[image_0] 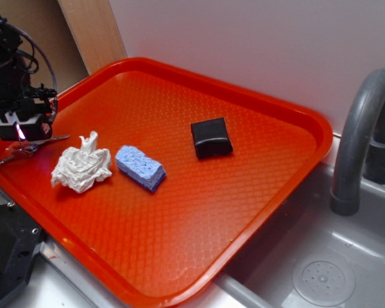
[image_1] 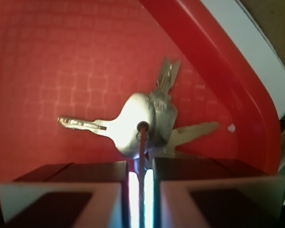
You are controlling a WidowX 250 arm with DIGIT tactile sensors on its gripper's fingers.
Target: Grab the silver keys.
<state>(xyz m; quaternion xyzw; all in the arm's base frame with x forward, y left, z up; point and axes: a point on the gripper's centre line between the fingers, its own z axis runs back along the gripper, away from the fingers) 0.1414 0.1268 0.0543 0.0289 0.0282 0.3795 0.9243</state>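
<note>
The silver keys lie fanned at the far left corner of the orange tray, right under my gripper. In the wrist view the silver keys spread out just beyond my gripper. One round-headed key points left and two others point up and right. Their thin wire ring runs down through the narrow slit between my two jaws, which stand almost together around it. Whether the keys are off the tray floor I cannot tell.
A crumpled white tissue sits just right of the keys, then a blue sponge and a black block farther right. The tray's raised rim is close behind the keys. A grey sink and faucet are at right.
</note>
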